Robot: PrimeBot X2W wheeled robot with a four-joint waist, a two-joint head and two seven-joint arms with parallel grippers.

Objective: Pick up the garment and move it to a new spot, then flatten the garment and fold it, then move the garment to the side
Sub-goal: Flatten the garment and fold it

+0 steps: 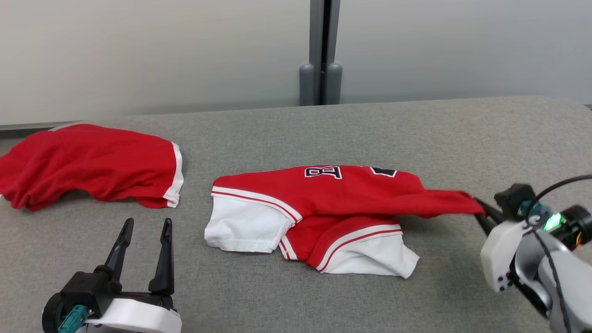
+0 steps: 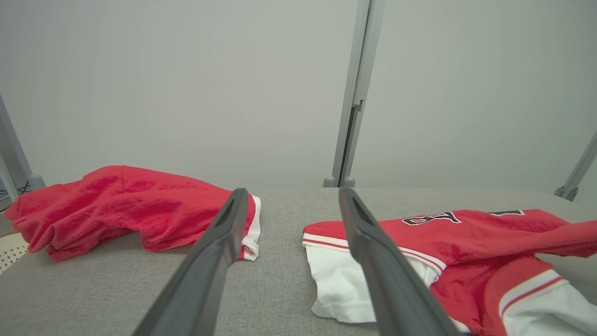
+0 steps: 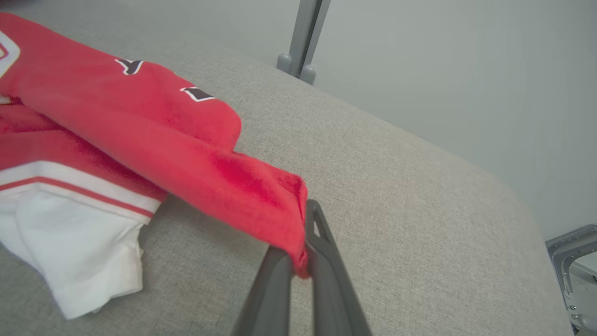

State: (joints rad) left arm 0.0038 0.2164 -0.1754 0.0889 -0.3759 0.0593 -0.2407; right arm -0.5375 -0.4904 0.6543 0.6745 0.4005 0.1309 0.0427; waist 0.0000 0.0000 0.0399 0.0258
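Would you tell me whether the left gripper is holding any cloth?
No, the left gripper has its fingers spread apart with nothing between them.

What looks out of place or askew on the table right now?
The jersey lies bunched and folded over itself, one red corner stretched sideways, pinched in the shut right gripper. A second red garment sits rumpled at the left end of the table. Nothing looks torn or spilled.
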